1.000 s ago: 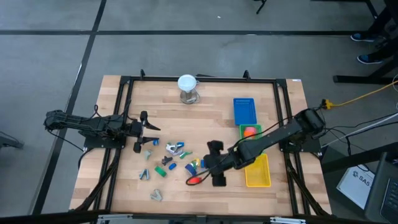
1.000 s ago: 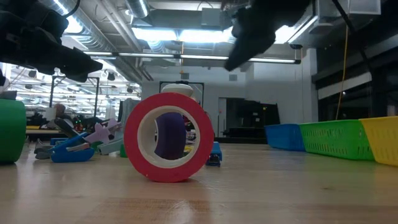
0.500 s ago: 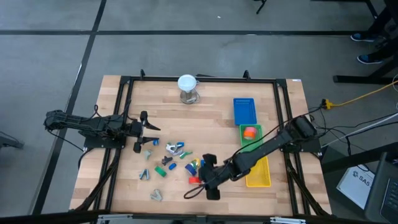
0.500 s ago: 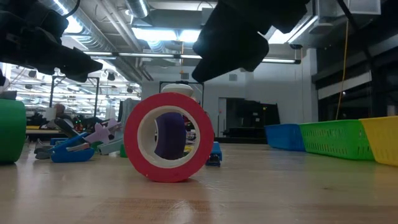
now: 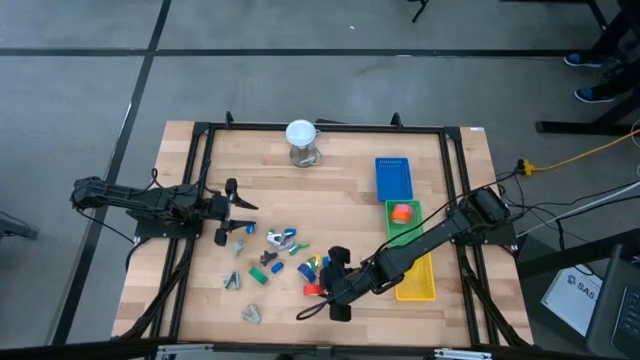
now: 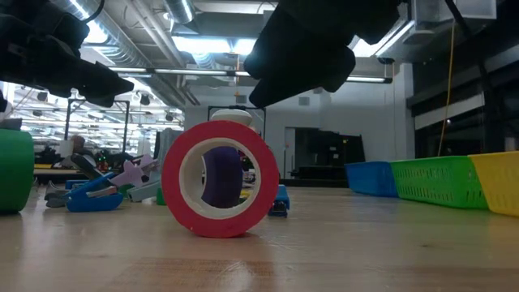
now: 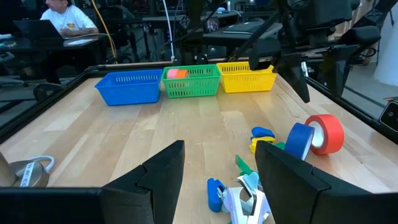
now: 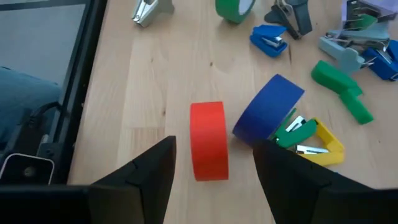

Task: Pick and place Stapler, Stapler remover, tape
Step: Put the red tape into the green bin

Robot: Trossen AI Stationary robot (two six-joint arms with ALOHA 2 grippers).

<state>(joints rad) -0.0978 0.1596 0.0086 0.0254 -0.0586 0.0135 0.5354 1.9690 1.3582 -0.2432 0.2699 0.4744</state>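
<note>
Right wrist view alone shows the empty, open right gripper [image 8: 213, 163] above red tape [image 8: 208, 149].

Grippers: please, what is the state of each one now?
Left gripper: open, holding nothing.
Right gripper: open, empty, above the upright red tape roll.

A red tape roll [image 8: 209, 140] stands on edge on the wooden table, close to a blue tape roll [image 8: 267, 116].

The table [image 8: 155, 74] is pale matt wood, the red tape roll [image 8: 209, 140] smooth, and the baskets [image 7: 189, 81] perforated plastic.
</note>
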